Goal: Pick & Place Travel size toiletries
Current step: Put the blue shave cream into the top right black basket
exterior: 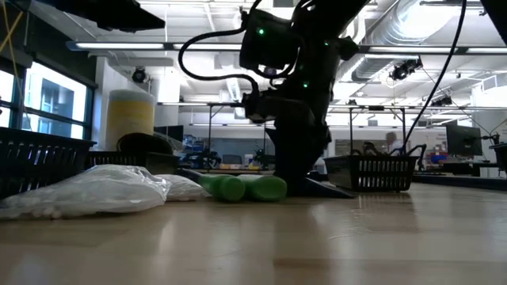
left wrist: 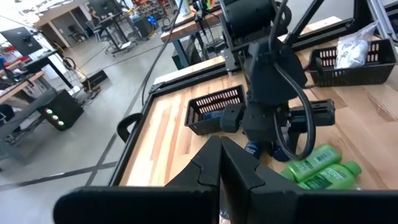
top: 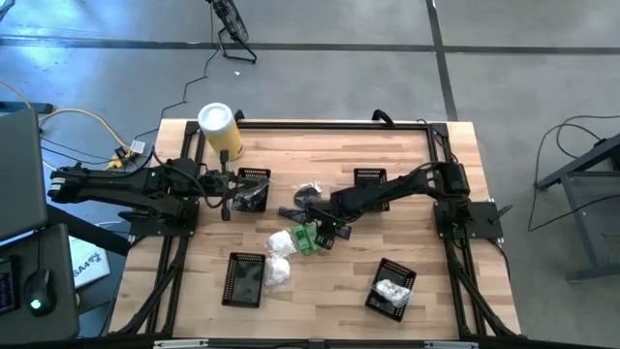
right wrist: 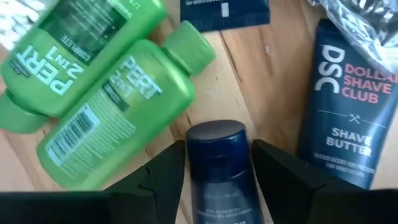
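Right gripper (right wrist: pixel 214 168) down over the toiletry pile at table centre.
Its fingers straddle a dark blue plastic tube (right wrist: pixel 221 171), seemingly not yet pinching; two green bottles (right wrist: pixel 106 81) lie beside it. Left gripper (left wrist: pixel 219 163) pressed together.

Cut off at lower edge of right wrist view: blue tube (right wrist: pixel 219 171) between dark fingers (right wrist: pixel 163 177). Cropped at top: second tube (right wrist: pixel 225 12). Blurred at upper left: white packet (right wrist: pixel 13 25).
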